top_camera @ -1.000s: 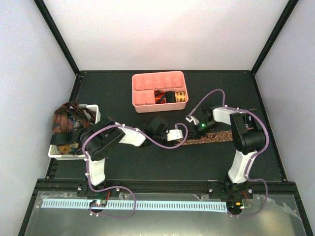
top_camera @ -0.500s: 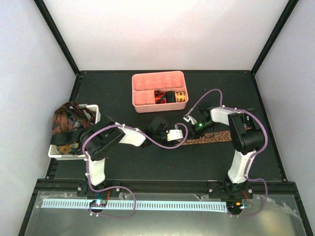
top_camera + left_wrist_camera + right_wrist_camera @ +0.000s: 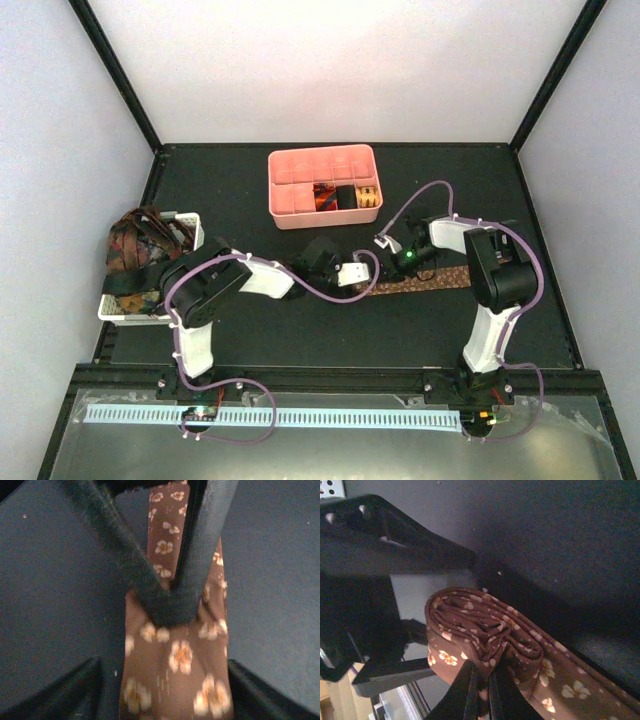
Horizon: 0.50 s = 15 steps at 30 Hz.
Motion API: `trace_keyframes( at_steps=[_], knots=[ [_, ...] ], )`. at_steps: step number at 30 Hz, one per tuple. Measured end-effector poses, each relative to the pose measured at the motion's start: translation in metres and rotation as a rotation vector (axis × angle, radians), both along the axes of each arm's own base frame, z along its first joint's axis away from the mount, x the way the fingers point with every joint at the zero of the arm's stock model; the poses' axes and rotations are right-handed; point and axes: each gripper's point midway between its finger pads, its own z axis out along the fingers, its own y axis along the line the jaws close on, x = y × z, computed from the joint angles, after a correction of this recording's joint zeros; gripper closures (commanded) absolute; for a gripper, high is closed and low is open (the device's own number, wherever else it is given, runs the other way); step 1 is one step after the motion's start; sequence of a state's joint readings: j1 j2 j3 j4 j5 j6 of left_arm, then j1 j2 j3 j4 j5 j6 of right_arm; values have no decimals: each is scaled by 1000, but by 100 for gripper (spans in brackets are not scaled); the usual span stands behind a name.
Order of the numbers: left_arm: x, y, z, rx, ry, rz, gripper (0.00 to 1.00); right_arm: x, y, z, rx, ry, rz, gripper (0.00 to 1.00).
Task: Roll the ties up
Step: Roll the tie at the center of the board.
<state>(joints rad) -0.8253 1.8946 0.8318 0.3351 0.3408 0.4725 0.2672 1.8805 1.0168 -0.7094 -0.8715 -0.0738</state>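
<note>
Three rolled ties (image 3: 346, 196) in tray (image 3: 320, 152), loose ties (image 3: 135, 250) in basket (image 3: 191, 224)

Open tabletop (image 3: 330, 335) nearside; pink tray (image 3: 290, 200) beyond tie (image 3: 448, 278).

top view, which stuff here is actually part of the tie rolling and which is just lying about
Part of the job:
- brown tie, partly rolled, pinched by the right pincer
- left pincer, open over it
- rolled ties in the pink tray
- loose ties in the white basket

Just lying about:
- pink tray
- white basket
</note>
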Motion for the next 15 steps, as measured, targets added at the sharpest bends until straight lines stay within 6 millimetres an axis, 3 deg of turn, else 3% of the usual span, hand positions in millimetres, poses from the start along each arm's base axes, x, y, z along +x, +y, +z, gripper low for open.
trace_keyframes(
  at_steps=[1,4,7,15],
  knots=[
    [-3,4,0,-2,5,1,3,-1,-2,-2,-1,3,-3,98],
    [-16,18,4,-15,27,0,1,-2,-6,-6,4,7,-7,98],
    [-22,19,18,-55,36,-11,1,-1,-8,-8,20,11,-14,98],
    [-4,3,72,-212,78,-42,1,1,-14,-10,32,6,-31,98]
  ],
)
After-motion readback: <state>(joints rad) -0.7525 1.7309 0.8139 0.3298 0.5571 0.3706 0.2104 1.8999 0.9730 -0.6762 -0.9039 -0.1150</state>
